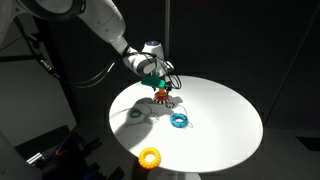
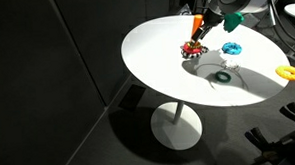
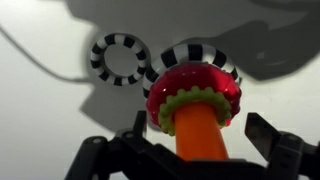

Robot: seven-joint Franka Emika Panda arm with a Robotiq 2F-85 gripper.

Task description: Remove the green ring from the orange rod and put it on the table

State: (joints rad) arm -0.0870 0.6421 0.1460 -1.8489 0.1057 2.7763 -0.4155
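Green ring point(image 2: 222, 76) still on, gripper point(image 3: 200, 140) over the rod point(image 2: 196, 28)

In an exterior view a dark teal ring lies flat on the table point(image 2: 157, 67). It sits at about 4 o'clock from the rod, well apart from it, and near the blue ring point(image 2: 231, 51), at its 7 o'clock. The yellow ring point(image 2: 286, 73) sits far out by the table's rim.

In the wrist view the gripper hangs over the rod with its fingers point(image 3: 275, 145) spread wide at 3 and 9 o'clock. They touch nothing and hold nothing. The rod's shaft is bare. Only a lime toothed collar point(image 3: 190, 102) sits at its foot on the red base point(image 3: 235, 95). I take that collar for the green ring of the task, not the dark teal ring.

Neither half of the task looks done: the ring is still on the rod. What comes next is for the arm to go lower and grip the ring around the rod, which stands between the spread fingers.
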